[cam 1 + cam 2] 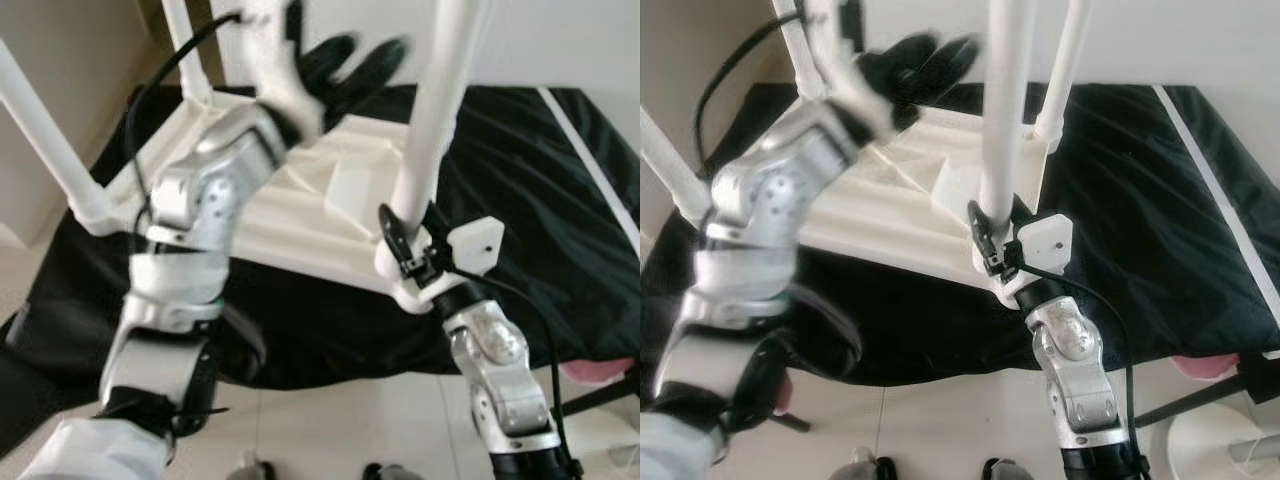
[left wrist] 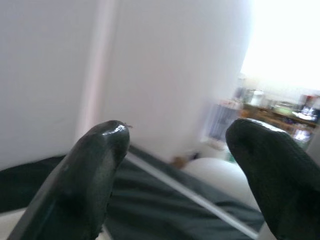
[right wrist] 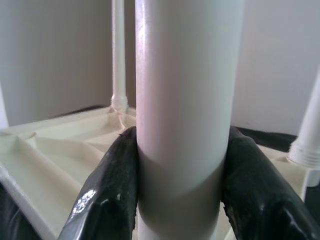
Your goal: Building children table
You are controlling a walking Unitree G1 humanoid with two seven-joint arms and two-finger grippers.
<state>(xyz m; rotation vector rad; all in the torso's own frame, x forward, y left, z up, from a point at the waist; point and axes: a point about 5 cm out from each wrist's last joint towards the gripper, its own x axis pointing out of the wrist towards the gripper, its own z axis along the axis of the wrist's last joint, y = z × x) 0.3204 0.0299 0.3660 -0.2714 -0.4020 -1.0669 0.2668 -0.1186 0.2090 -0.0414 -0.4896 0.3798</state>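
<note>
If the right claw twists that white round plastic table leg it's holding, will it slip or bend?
The white round plastic table leg looks smooth and glossy, so it may slip between the right claw fingers. It stands straight, so it probably stays stiff. Being a long, thin tube, it is likely light.

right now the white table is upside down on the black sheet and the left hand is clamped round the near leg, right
Not quite: it is the right hand that is clamped round the near leg, as the right wrist view shows. The left hand is open and raised over the table, which does lie upside down on the black sheet.
</note>
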